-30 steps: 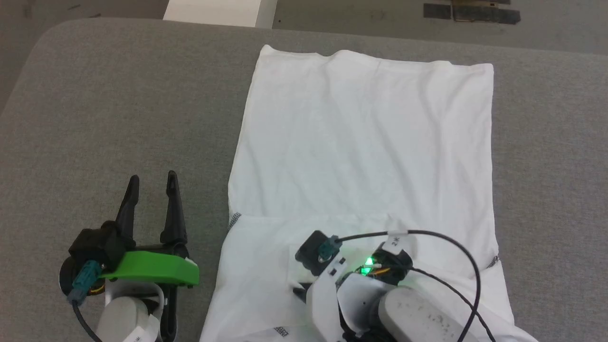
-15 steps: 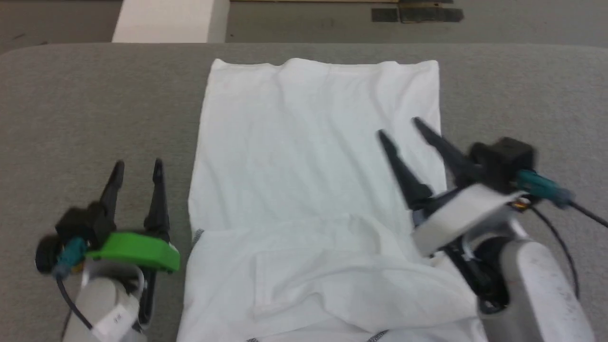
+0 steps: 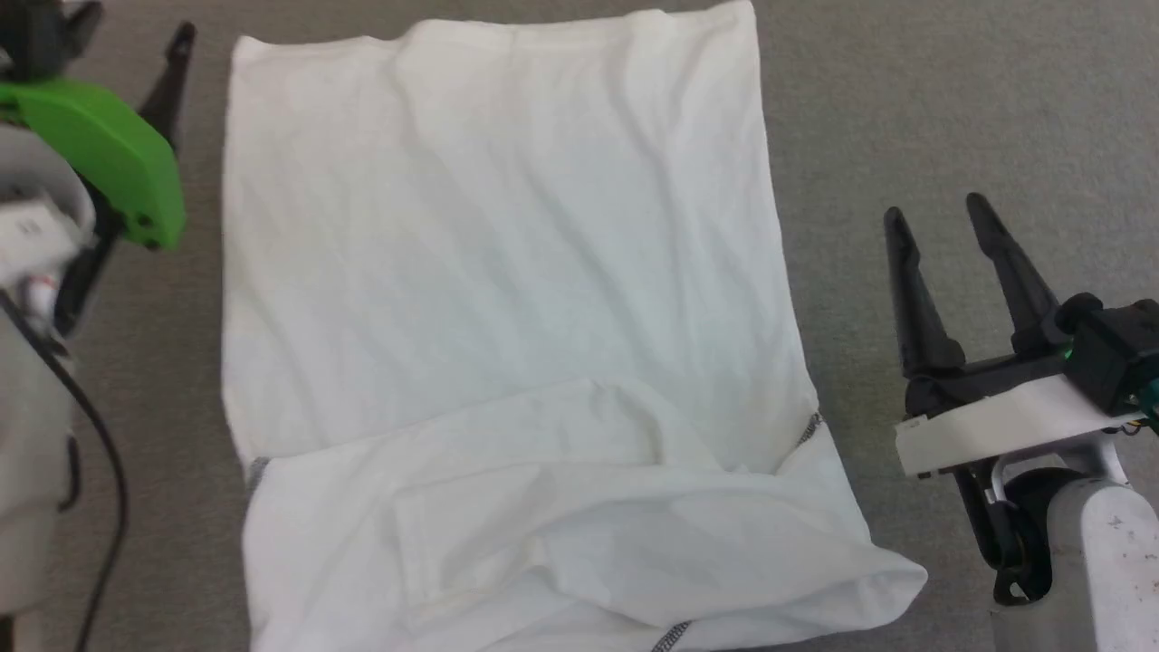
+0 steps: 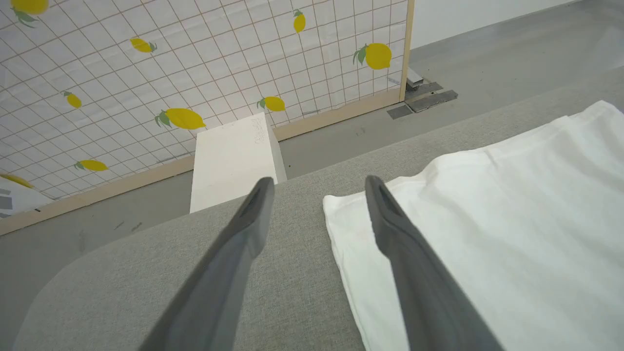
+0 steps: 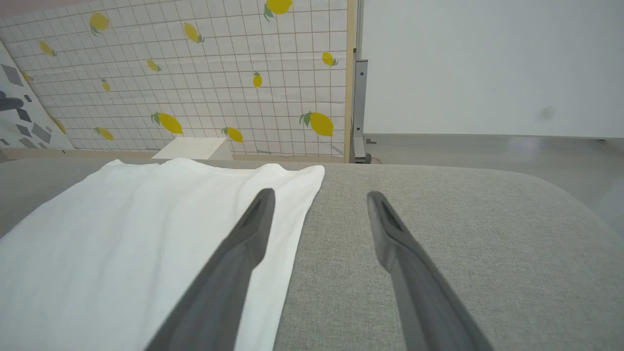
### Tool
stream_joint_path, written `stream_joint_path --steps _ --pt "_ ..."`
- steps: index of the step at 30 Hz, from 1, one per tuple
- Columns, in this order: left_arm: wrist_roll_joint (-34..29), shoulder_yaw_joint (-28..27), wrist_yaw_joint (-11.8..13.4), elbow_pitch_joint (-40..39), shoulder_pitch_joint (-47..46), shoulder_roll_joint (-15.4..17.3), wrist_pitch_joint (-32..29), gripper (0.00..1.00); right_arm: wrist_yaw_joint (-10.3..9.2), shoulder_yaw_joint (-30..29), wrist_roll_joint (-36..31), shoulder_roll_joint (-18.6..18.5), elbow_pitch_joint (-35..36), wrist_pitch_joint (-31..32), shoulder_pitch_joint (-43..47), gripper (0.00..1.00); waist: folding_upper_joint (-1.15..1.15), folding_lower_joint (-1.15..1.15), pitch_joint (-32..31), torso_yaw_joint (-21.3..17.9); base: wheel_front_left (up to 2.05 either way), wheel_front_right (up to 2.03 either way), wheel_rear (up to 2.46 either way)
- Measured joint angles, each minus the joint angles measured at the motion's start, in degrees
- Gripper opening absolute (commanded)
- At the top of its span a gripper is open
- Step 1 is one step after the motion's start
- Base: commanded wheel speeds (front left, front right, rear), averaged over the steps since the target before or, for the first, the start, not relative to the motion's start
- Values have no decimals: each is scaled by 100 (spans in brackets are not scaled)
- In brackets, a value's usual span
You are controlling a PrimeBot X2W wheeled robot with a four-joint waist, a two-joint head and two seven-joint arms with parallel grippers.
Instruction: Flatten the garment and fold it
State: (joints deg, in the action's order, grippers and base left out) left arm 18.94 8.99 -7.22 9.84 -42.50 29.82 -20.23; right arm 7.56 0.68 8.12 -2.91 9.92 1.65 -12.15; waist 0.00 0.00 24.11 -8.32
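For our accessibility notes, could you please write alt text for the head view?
A white shirt with grey seam stitching lies on a grey fabric surface, its near part folded over. The right gripper, open, is off the shirt beside its right edge; the left gripper, green-cased, is at the upper left.

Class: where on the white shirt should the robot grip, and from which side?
Probably the far hem corners of the garment: left gripper from its left, right gripper from its right, low. Those edges lie flat beside bare pad; the near end is bunched.
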Motion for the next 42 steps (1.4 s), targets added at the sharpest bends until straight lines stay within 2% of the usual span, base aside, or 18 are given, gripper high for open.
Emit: stream_joint_path --steps 9,16,24,25,26,27,29,34,38,42 --pt "266 -70 42 322 -954 441 -1664 100 0 -167 83 -1 -116 -525 -83 100 0 0 707 -554 0 0 0" --pt "291 -248 557 307 -1140 755 -2807 100 0 -113 347 -2 -279 -702 -96 100 0 1 1181 -971 0 0 0" --pt "181 -288 1054 -29 -1341 966 -3755 100 0 16 505 -2 -439 -822 -231 100 0 1 1595 -1247 0 0 0" --pt "142 -271 1082 -89 -1348 1010 -3919 86 0 24 505 -2 -445 -822 -248 100 0 1 1633 -1270 0 0 0" --pt "129 -267 1101 -163 -1362 1034 -4022 27 0 34 505 -2 -447 -821 -267 100 0 0 1666 -1289 0 0 0" --pt "122 -264 1112 -220 -1368 1044 -4076 0 0 40 505 -2 -446 -821 -289 100 0 0 1689 -1300 0 0 0" --pt "114 -227 1131 -371 -1368 1063 -4140 0 0 55 499 -2 -430 -814 -344 100 0 1 1727 -1308 0 0 0" --pt "25 -55 1072 -452 -1362 1012 -3700 0 0 94 215 -4 -286 -682 -671 100 0 0 1719 -1200 0 0 0" --pt "13 103 977 -330 -1363 828 -3250 0 0 194 -26 -5 -280 -377 -1550 100 0 0 1677 -1026 0 0 0" --pt "37 183 931 -166 -1378 566 -2827 0 1 375 -15 -5 -943 349 -2763 100 0 0 1611 -819 0 0 0"
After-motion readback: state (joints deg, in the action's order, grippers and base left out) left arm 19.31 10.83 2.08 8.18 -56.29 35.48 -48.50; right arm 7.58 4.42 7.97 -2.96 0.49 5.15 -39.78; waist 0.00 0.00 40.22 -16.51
